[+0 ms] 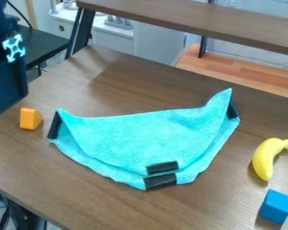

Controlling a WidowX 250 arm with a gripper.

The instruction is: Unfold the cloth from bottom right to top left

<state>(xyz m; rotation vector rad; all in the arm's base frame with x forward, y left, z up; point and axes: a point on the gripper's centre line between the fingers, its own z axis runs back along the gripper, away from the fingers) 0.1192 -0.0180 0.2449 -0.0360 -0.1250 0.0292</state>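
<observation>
Hand: we see only part of the dark arm (5,90) at the left edge of the view, in its upper half, with a pale pattern (14,48) on it; the hand itself is out of view. We cannot tell whether it is spread or pressed together.
Orange block: we find this small wedge-like block (30,119) on the brown bench (110,204), below and to the right of the arm and just beside the cloth's left corner.
Dark table: we see its black top (41,45) behind the bench, at the upper left.
Cloth: our turquoise cloth (143,134) lies across the middle of the bench, folded over on itself, with a long, nearly straight upper edge and a rounded lower edge. Its right corner rises to a point. We see a black strip at the left corner, another at the right corner, and two near the bottom, one on the upper layer and one just below it on the under layer.
Raised shelf: we see a brown board (194,20) running across the top, beyond the cloth.
Banana: the yellow banana (265,159) lies to the right of the cloth, apart from it.
Blue block: we have this block (276,206) at the lower right, near the banana.
</observation>
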